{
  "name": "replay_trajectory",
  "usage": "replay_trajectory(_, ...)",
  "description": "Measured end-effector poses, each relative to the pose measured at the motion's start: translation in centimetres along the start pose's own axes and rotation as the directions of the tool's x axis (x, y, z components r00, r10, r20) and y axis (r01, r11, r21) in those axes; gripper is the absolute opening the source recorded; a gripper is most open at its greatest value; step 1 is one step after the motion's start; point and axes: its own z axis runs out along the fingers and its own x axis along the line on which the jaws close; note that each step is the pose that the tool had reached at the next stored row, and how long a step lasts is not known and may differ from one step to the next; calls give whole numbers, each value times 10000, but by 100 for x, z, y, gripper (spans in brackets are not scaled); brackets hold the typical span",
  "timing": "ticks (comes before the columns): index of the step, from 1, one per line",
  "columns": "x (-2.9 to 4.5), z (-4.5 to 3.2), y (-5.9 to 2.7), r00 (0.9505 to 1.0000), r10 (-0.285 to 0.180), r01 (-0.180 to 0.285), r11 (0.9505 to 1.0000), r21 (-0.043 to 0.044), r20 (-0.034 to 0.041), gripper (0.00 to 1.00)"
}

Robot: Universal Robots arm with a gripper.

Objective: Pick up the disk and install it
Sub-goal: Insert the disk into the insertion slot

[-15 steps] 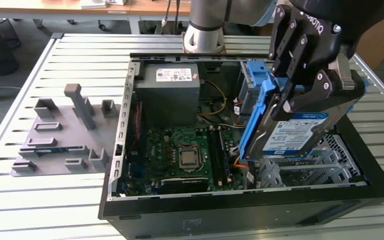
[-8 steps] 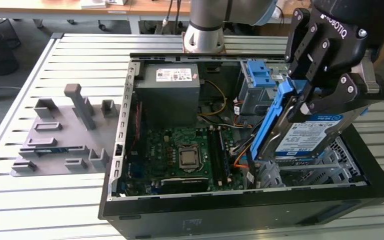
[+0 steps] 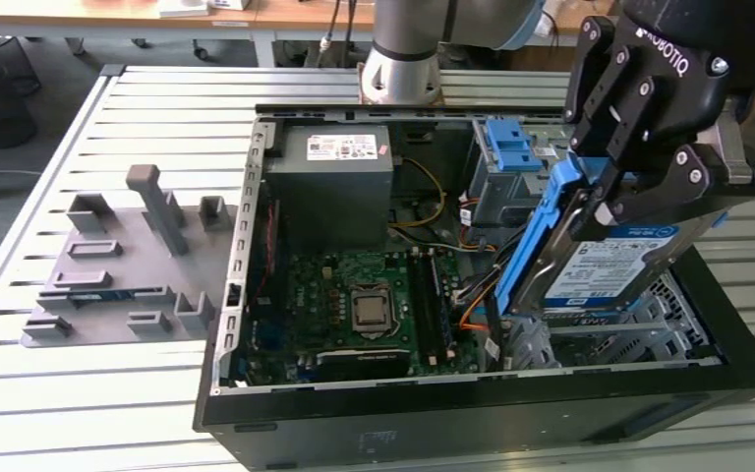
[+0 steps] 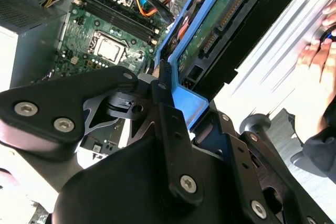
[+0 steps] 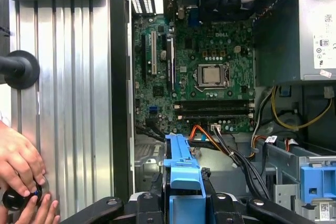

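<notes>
Snagging looks the main risk: the gripper (image 3: 633, 197), fingers pinching the disk (image 3: 609, 267) by its flat faces, holds it tilted on edge over the metal cage (image 3: 613, 339), where a crooked entry could jam it or catch the nearby cables (image 3: 472, 295).

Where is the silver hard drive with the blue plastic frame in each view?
Exterior view: silver hard drive, tilted, at the exterior view's right.
Second wrist view: its underside, beside the green motherboard.
First wrist view: its blue frame edge, by the motherboard.
Shared landmark: the motherboard's silver processor.
</notes>
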Motion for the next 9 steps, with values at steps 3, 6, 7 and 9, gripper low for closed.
replay_trajectory(3,-1,3,-42,10000,1,-1,10000,0,-2,36)
replay_trajectory(6,-2,10,-88,10000,1,-1,10000,0,-1,36)
replay_trajectory(7,-3,11,-98,10000,1,-1,10000,0,-1,36)
replay_trajectory(9,-3,14,-115,10000,2,-2,10000,0,-1,36)
